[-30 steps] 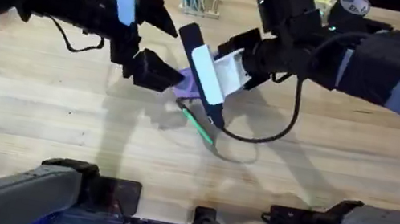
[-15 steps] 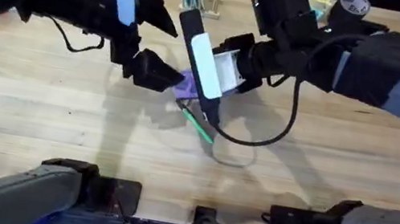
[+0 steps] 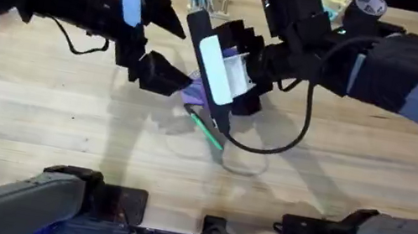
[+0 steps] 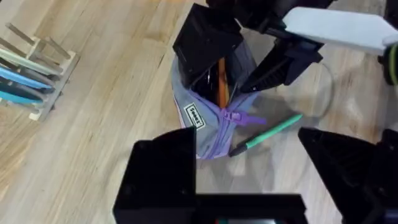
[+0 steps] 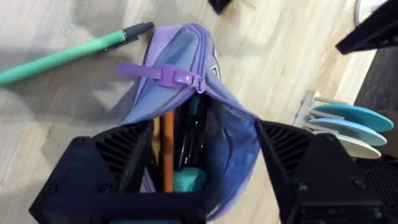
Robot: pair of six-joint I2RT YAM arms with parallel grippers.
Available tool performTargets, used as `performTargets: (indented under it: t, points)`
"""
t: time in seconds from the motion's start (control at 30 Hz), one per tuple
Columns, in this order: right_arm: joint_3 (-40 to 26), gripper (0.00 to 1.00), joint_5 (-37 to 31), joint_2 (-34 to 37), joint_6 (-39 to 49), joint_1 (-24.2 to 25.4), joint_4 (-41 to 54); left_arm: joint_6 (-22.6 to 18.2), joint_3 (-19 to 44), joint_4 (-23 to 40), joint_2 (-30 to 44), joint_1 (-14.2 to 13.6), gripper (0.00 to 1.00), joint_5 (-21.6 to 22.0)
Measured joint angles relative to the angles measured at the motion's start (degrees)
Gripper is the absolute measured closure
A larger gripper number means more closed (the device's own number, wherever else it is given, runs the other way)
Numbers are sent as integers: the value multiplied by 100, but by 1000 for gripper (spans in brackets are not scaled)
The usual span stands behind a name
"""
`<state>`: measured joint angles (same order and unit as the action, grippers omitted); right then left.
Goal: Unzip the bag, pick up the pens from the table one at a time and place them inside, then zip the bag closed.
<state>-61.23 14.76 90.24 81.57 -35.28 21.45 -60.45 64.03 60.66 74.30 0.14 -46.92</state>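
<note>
Green pen [image 3: 205,130] lying loose on the table [image 3: 38,122] nearest the bases, just beyond it the bag [image 4: 214,121] unzipped with the orange pen [image 5: 166,152] inside, right gripper [image 5: 202,180] spread wide over its mouth, left gripper [image 4: 249,180] released beside it, holding nothing

Orange pen [image 5: 166,149] lower half hidden inside bag [image 5: 186,93]; green pen [image 5: 56,56] cut off.
</note>
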Motion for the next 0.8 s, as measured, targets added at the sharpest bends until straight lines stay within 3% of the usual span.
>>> performTargets:
  t: [0.27,0.43,0.8]
  points:
    - [-2,3,49,-80,-675,92,-39,0,0,-5,0,0,8,1]
    - [-34,5,123,-588,-1563,91,-10,0,0,-7,0,69,8,0]
    - [-140,4,166,-1984,-4727,77,791,-88,0,-20,0,787,8,2]
